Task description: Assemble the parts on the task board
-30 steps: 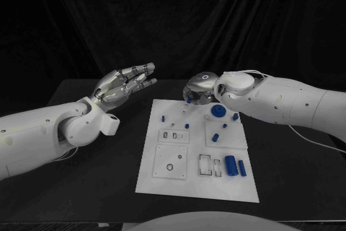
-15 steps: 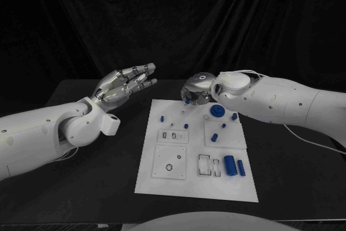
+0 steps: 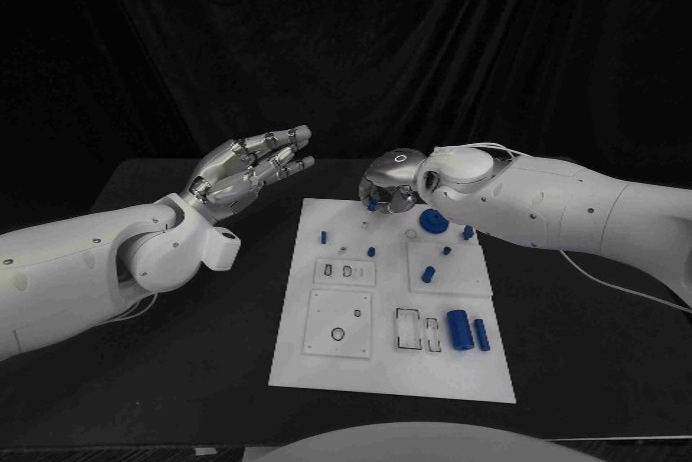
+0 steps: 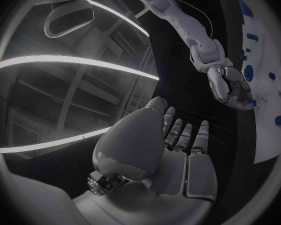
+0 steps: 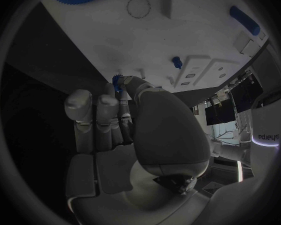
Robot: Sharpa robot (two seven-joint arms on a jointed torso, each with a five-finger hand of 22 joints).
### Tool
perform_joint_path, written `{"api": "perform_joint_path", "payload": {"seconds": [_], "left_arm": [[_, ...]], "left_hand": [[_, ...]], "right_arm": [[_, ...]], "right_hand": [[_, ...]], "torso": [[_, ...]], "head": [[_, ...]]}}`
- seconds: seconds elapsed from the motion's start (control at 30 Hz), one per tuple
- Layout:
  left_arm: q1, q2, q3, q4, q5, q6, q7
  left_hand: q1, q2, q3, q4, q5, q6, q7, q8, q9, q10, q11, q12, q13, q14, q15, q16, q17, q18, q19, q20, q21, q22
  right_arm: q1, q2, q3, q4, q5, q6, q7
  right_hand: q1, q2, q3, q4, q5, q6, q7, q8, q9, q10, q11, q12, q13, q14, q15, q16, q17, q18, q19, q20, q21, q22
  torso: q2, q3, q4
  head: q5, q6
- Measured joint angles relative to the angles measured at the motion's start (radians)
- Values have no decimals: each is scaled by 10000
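Over the last second my right hand [image 3: 389, 185], fingers pinched on a small blue part [image 5: 118, 80], slid toward nine o'clock along the task board [image 3: 389, 367] top edge; my left hand [image 3: 253, 167] stayed spread, empty; placement seemed near.

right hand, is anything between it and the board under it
Nothing visible. The right hand hangs over the board's far edge and pinches a small blue part at its fingertips. The board below it looks bare up to the blue gear. The left hand is off to the side, open.
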Motion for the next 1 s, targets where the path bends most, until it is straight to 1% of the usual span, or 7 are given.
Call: {"api": "perform_joint_path", "payload": {"seconds": [0.23, 0.4, 0.57, 0.63, 0.8, 0.93, 1.0], "left_arm": [[0, 10, 0, -16, 0, 9, -11], [0, 20, 0, 16, 0, 24, -31], [0, 36, 0, 42, 0, 55, -63], [0, 38, 0, 39, 0, 66, -73], [0, 24, 0, 32, -1, 77, -95], [0, 14, 0, 37, -1, 85, -108], [0, 9, 0, 44, -1, 88, -116]], "left_hand": [[0, 0, 0, 0, 0, 1, 0, 0, 0, 0, 0, 0, 1, 0, 0, 0, 1, -1, -2, 2, -5, -8], [0, 0, 56, 0, 0, 1, 0, 0, -9, -35, 35, 1, 1, 0, 0, 0, 1, -1, -36, 36, -39, -10], [0, 0, 55, 0, 0, -36, -37, 0, -9, -35, 35, 1, 1, -36, 36, 0, 1, 0, -36, 37, -39, -10], [0, 0, 55, 0, 0, -36, -37, 0, -9, -35, 35, 1, 1, -36, 36, 0, 1, -1, -36, 36, -40, -10], [0, 0, 84, -29, 0, -36, -36, 0, -9, -35, 35, 1, 1, -36, 36, 0, 1, 0, -36, 36, -39, -9], [0, 0, 84, -29, 0, -36, -36, 0, -9, -35, 35, 1, 1, -36, 36, 0, 1, -1, -36, 36, -40, -9], [0, 0, 84, -29, 0, -36, -36, 0, -9, -35, 35, 1, 1, -35, 36, 0, 1, -1, -36, 37, -40, -9]], "right_arm": [[-43, 56, 0, -43, 1, 58, 4], [-72, 124, 3, -104, 3, 113, 4], [-128, 191, 3, -217, 3, 167, 1], [-143, 214, 3, -249, 3, 193, -4], [-176, 231, 0, -292, 3, 287, -37], [-180, 232, -1, -303, 3, 321, -79], [-181, 233, 0, -303, 3, 322, -103]], "right_hand": [[0, 0, 0, 0, 0, 0, 0, -40, -11, 0, 0, 0, -13, 0, 0, 0, 0, 0, -3, 3, 0, -1], [0, 0, 28, -28, 0, -34, -35, -96, -38, 0, 0, -97, -28, -101, 44, -110, -91, 0, -91, 91, 0, -40], [-41, 42, 28, -28, -11, -70, 0, -169, -58, -2, 2, -152, -30, -107, 50, -121, -131, 1, -135, 59, -4, -46], [-55, 56, 68, -67, -40, -120, -50, -268, -83, -78, 72, -233, -54, -186, 52, -167, -186, 2, -187, 84, -83, -69], [-57, 54, 165, -164, -387, -891, -354, -1101, -467, -938, 284, -795, -189, -684, 252, -577, -638, 1, -710, 245, -458, -321], [-108, 3, 170, -169, -516, -1010, -473, -1421, -661, -1370, 362, -1003, -210, -919, 347, -700, -833, 1, -910, 336, -584, -348], [-108, 3, 175, -208, -692, -1298, -607, -1711, -833, -1718, 421, -1162, -245, -1045, 390, -751, -907, 0, -1030, 409, -689, -374]], "torso": [[-4, -6, 2], [-5, -6, 10], [-6, -6, 9], [-6, -6, 8], [-6, -9, 2], [-6, -11, 3], [-6, -9, 3]], "head": [[-8, -6], [-35, -27], [-20, -37], [-12, -38], [6, -44], [22, -58], [23, -53]]}}
